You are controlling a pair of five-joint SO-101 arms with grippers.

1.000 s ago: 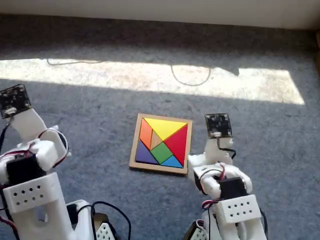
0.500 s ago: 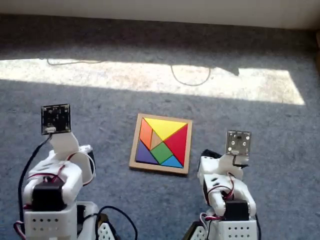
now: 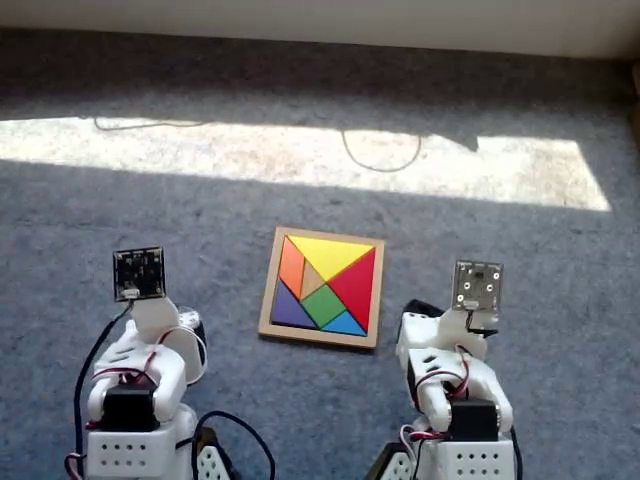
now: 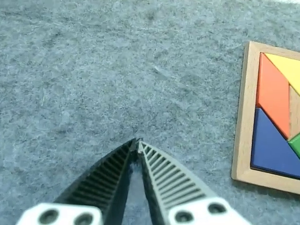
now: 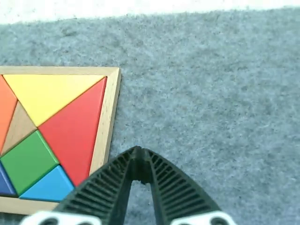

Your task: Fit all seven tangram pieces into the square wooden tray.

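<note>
The square wooden tray (image 3: 267,300) lies on the blue-grey carpet between the two arms, with the coloured tangram pieces lying flat inside it: yellow (image 3: 330,253), red (image 3: 357,288), orange (image 3: 291,268), tan (image 3: 313,280), green (image 3: 322,305), dark blue (image 3: 288,310) and light blue (image 3: 346,323). My left gripper (image 4: 137,143) is shut, its tips over bare carpet left of the tray (image 4: 241,140). My right gripper (image 5: 139,157) is shut too, over carpet just off the tray's right rim (image 5: 108,122), near the red piece (image 5: 75,129). Both arms sit folded at the near edge.
A thin cable (image 3: 380,160) loops over the sunlit strip of carpet behind the tray. A pale wall base runs along the far edge. Open carpet lies on all sides of the tray.
The left arm has swung in from the far left and folded down toward its base. The right arm drew back from beside the tray, then held still.
</note>
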